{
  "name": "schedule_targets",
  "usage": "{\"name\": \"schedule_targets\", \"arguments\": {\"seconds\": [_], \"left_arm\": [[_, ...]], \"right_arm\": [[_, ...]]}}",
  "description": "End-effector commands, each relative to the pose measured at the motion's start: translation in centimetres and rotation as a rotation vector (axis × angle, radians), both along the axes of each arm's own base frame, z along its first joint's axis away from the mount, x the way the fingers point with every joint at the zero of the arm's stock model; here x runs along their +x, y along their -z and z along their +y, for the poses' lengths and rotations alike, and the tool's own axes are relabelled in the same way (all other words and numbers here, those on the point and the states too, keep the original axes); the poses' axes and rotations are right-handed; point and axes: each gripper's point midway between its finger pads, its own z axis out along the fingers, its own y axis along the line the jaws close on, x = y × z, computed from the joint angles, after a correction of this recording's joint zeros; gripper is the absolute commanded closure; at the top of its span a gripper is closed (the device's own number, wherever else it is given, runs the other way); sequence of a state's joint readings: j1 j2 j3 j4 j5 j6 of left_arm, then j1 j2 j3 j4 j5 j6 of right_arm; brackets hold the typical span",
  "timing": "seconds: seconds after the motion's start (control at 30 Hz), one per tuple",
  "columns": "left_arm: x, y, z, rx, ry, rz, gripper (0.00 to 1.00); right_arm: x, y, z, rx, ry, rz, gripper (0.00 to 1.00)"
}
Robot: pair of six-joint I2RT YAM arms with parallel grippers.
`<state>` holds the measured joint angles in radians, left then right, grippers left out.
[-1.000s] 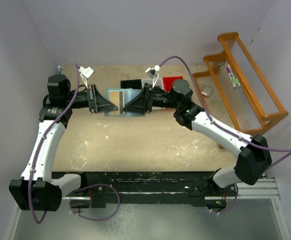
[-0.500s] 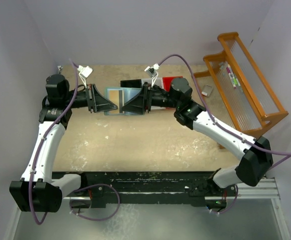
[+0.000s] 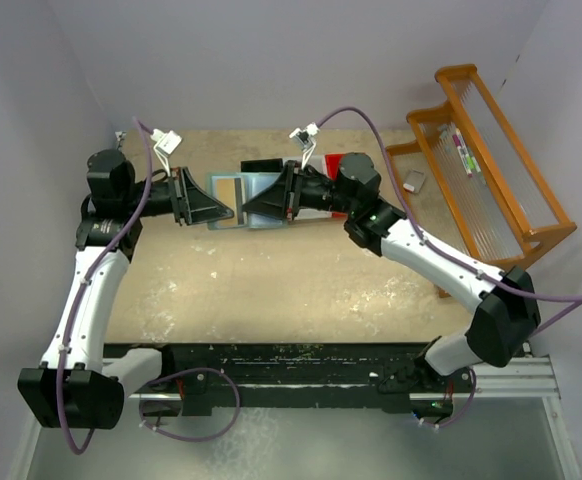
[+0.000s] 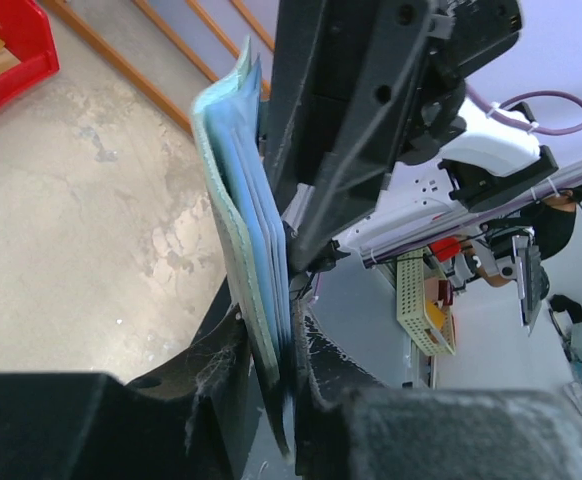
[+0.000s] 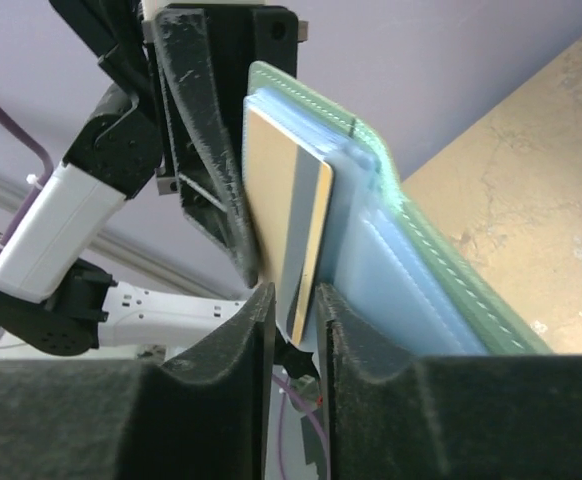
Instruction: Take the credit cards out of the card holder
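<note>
The right gripper (image 5: 293,306) was closing on the near edge of the tan-orange card (image 5: 283,190), its two pads coming together on the card just below the dark stripe. Most of the card stood straight ahead of the fingertips, seated in its slot in the card holder (image 5: 426,270). The pale teal holder was spread open and held up off the table (image 3: 271,280), its blue pockets fanning away to one side of those fingers. Directly opposite, the left gripper (image 4: 271,348) was clamped on the holder's other end, with the soft panels rising out from between its fingers and bowing slightly. A second, paler card could not be made out in any pocket. The pull appeared ready to begin, and the hold looked the weak point: the right pads had only a narrow strip of slick plastic, so a tight slot could let them slide off and leave the card where it sat. If the pads also caught the lip of the pocket, which could not be told here, the draw would drag the whole holder instead. The left grip sat on a floppy edge, so a skewed pull might twist the holder loose and drop it.
</note>
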<state>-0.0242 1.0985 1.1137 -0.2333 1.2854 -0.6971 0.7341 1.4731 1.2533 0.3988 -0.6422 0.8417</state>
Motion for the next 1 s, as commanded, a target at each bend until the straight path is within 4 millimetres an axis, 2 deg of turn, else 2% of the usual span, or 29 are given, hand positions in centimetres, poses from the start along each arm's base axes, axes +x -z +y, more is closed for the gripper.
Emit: {"name": "schedule_targets", "arguments": {"seconds": [0.0,0.27,0.47,0.53,0.67,0.7,0.77,0.87,0.97], "left_arm": [[-3.3,-1.6,-0.9,-0.04,0.15,-0.049,0.75],[-4.1,-1.6,-1.4,-0.053,0.197,-0.042,0.67],[-4.9,-2.1,-1.4,-0.061,0.225,-0.057,0.65],[-5.2,-2.3,-1.3,-0.06,0.234,-0.067,0.68],[-5.5,-2.5,-1.3,-0.059,0.236,-0.091,0.82],[-5.5,-2.5,-1.3,-0.059,0.236,-0.096,0.86],[-5.6,-2.7,-1.3,-0.059,0.235,-0.108,0.91],[-5.7,-2.8,-1.3,-0.059,0.233,-0.117,0.95],[-5.6,-2.7,-1.3,-0.059,0.23,-0.111,0.95]], "right_arm": [[0.0,-1.3,1.1,0.136,-0.034,0.024,0.77],[-1.0,-0.3,1.1,0.174,-0.096,0.083,0.85],[-1.5,0.3,1.0,0.178,-0.124,0.107,0.98],[-1.9,0.5,0.8,0.18,-0.135,0.117,1.0],[-2.7,0.6,0.4,0.183,-0.156,0.127,1.0],[-2.8,0.6,0.3,0.184,-0.158,0.13,0.98],[-3.0,0.7,0.1,0.185,-0.159,0.135,0.84],[-3.3,0.8,-0.1,0.192,-0.159,0.145,0.69],[-3.0,0.3,-0.1,0.205,-0.144,0.137,0.65]]}}
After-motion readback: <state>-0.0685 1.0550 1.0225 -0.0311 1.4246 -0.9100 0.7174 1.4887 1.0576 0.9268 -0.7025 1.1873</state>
